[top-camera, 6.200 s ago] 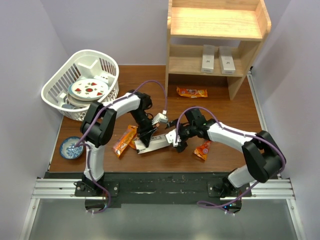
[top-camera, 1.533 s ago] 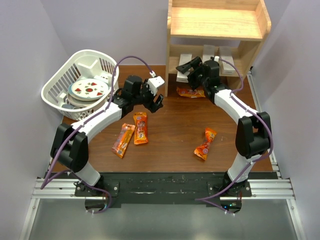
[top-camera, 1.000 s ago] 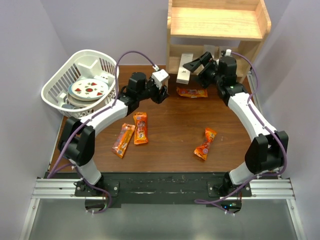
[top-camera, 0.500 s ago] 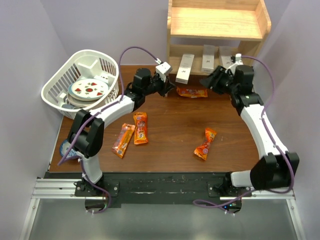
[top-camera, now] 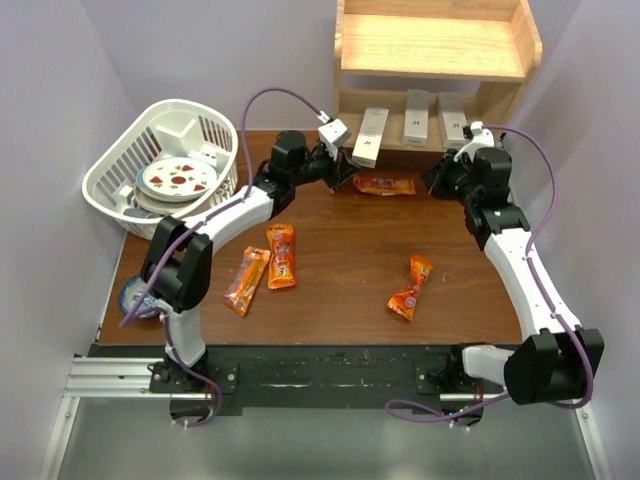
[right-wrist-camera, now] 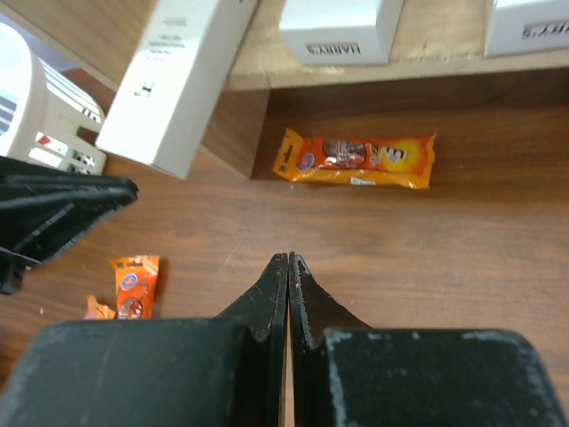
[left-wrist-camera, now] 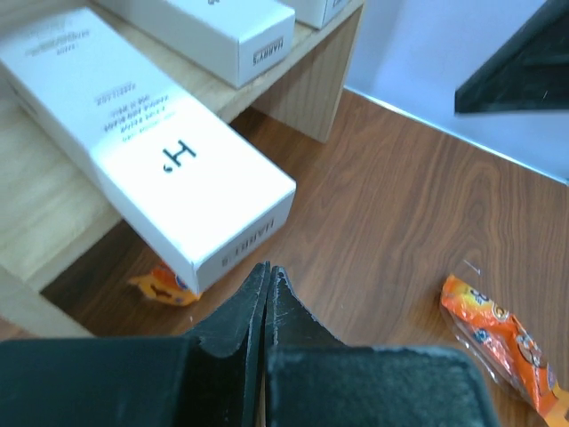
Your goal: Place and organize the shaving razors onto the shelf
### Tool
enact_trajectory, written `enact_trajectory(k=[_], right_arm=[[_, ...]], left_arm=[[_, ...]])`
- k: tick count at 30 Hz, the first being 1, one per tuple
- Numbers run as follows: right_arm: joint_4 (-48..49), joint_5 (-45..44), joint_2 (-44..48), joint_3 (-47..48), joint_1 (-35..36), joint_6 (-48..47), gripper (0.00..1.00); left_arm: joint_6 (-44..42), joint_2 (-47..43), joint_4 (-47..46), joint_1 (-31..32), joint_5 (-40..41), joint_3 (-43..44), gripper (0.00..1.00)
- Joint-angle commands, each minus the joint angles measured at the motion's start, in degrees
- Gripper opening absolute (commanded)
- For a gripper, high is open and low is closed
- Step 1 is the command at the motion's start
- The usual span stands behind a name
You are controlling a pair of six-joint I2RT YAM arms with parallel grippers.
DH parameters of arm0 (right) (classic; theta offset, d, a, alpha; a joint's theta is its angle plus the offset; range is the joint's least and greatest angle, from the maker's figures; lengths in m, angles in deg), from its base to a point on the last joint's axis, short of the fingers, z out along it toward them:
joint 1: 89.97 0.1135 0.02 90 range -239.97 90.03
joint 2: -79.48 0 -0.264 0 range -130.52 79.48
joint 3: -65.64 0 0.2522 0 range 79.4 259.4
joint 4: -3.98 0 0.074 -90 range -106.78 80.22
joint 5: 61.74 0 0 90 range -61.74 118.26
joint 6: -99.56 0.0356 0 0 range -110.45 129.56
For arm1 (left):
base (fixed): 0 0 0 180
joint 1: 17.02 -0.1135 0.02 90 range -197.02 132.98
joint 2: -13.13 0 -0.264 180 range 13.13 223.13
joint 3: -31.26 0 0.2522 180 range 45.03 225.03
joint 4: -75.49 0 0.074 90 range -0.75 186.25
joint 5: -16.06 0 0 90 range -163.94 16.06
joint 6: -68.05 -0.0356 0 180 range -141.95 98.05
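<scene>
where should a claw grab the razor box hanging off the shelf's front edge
I'd grip the overhanging near end of the left razor box, across its long narrow sides, coming from the front of the shelf. That end juts past the board at a slant with both sides free; the far end is under the upper level.

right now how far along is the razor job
Done: all three razors are on the shelf, lower level; middle box and right box sit square. In hand: nothing; left gripper and right gripper are shut, empty. To do: left box lies skewed, overhanging the front edge, and probably needs nudging in line.
</scene>
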Motion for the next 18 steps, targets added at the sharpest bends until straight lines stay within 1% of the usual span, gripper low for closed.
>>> enact_trajectory(k=[1,8,18], right_arm=[[2.5,-1.3,0.6,0.3,-0.1,-1.4,0.00],[4.4,-0.6,-1.4,0.6,-0.1,-2.0,0.00],[6.7,0.8,-4.4,2.1,-0.1,-1.8,0.00]], left_arm=[[0.9,3.0,-3.9,1.2,-0.3,5.3,0.00],[0.6,6.3,-4.6,2.3,2.3,9.0,0.00],[-1.3,9.9,-5.1,2.2,5.9,14.1,0.00]])
